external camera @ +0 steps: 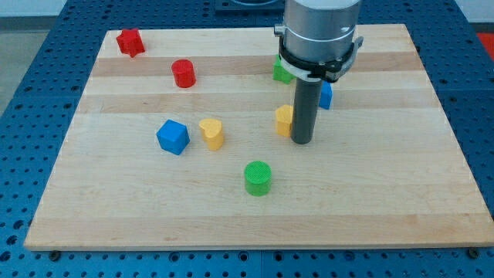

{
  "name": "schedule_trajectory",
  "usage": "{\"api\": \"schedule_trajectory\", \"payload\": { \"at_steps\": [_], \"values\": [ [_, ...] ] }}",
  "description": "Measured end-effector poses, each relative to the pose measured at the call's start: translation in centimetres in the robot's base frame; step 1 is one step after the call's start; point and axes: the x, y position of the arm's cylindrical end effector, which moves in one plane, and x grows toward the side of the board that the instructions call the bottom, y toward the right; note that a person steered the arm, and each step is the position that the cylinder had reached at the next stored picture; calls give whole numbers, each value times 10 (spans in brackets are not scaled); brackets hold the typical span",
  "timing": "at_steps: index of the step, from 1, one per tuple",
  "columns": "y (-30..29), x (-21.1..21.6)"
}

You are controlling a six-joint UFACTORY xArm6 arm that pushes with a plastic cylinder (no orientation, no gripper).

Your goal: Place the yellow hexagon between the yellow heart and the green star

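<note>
The yellow hexagon [284,120] sits near the board's middle, partly hidden by the rod. My tip [302,142] touches the board just right of it, close against its right side. The yellow heart [212,133] lies to the hexagon's left. A green block [282,71], probably the green star, sits above the hexagon, mostly hidden behind the arm's grey body.
A blue cube [173,137] lies left of the yellow heart. A green cylinder [258,177] sits below the middle. A red cylinder [184,73] and a red star [130,42] are at the top left. A blue block [326,96] peeks out right of the rod.
</note>
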Motion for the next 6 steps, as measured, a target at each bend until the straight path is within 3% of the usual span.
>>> {"api": "schedule_trajectory", "payload": {
  "at_steps": [6],
  "values": [
    [-18, -39]
  ]
}}
